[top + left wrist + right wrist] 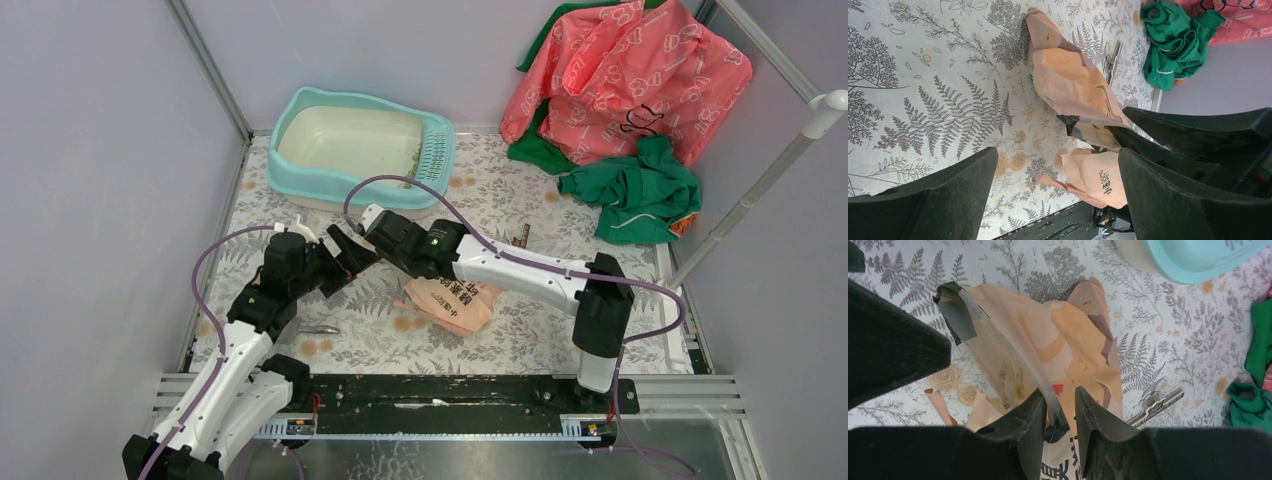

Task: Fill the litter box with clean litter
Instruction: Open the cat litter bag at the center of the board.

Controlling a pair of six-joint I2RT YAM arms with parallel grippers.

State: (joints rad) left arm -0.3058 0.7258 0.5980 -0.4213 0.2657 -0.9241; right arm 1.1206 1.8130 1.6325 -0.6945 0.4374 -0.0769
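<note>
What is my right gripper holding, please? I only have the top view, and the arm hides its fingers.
Observer: In the right wrist view, the right gripper has the upper edge of the bag between its fingers. The edge is taut, but it is not gripped yet.
Operator: Thank you. Is the left gripper on the bag too?
Observer: No. The left wrist view shows the left gripper wide open, clamping nothing.
Operator: Is the bag open?
Observer: I cannot see into it, but one top corner is folded out and shows a dark inner lining.
</note>
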